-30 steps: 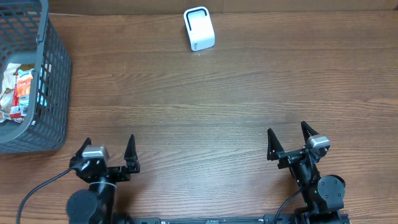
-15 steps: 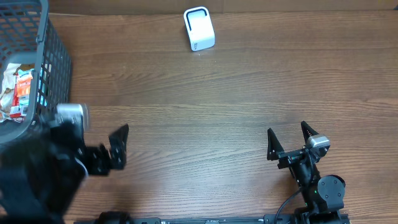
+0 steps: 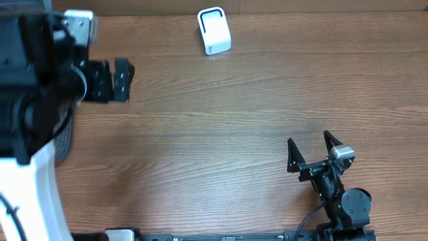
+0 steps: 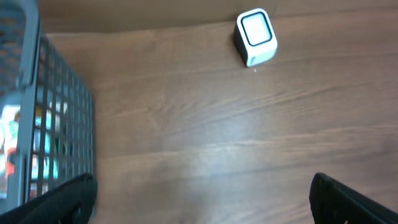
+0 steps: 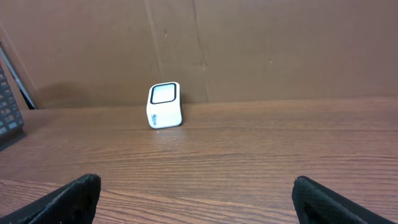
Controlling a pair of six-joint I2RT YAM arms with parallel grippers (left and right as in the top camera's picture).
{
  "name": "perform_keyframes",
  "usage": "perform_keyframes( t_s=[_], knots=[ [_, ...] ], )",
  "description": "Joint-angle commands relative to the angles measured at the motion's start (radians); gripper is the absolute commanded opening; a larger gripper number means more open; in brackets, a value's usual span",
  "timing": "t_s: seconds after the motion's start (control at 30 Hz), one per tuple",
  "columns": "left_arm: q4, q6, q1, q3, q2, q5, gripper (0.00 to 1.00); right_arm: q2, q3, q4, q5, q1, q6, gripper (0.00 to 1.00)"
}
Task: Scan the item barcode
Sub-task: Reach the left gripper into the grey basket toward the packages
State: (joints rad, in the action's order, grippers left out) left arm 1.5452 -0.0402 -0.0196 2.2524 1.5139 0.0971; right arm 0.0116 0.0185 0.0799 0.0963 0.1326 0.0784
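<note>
In the overhead view the scanner stands on the table at the top centre of the frame. The left gripper is to its left in the upper left, and the right gripper is well apart from both in the lower right. In the left wrist view the basket takes up the left edge of the frame, well left of the scanner at the upper right, and items lie inside it.

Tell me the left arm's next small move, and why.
Probably swing the left gripper over the basket and dip toward the packets inside. Its jaws stand open and empty, the basket lies just off to its side, and nothing is in hand yet to show the scanner.
</note>
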Motion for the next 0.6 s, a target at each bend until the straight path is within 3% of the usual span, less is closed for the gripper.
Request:
perform_keyframes(
  t_s=[0.0, 0.2, 0.5, 0.57],
  knots=[
    [-0.075, -0.069, -0.002, 0.026, 0.032, -0.039, 0.99, -0.008, -0.011, -0.003, -0.009, -0.003, 0.004, 1.0],
    [-0.166, -0.045, 0.089, 0.026, 0.075, -0.124, 0.99, -0.008, -0.011, -0.003, -0.009, -0.003, 0.004, 1.0],
    [-0.151, -0.072, 0.376, 0.025, 0.126, -0.117, 1.0, -0.008, -0.011, -0.003, -0.009, -0.003, 0.004, 1.0],
    [-0.15, -0.083, 0.436, 0.022, 0.141, -0.049, 0.99, -0.008, -0.011, -0.003, -0.009, -0.003, 0.004, 1.0]
  ],
)
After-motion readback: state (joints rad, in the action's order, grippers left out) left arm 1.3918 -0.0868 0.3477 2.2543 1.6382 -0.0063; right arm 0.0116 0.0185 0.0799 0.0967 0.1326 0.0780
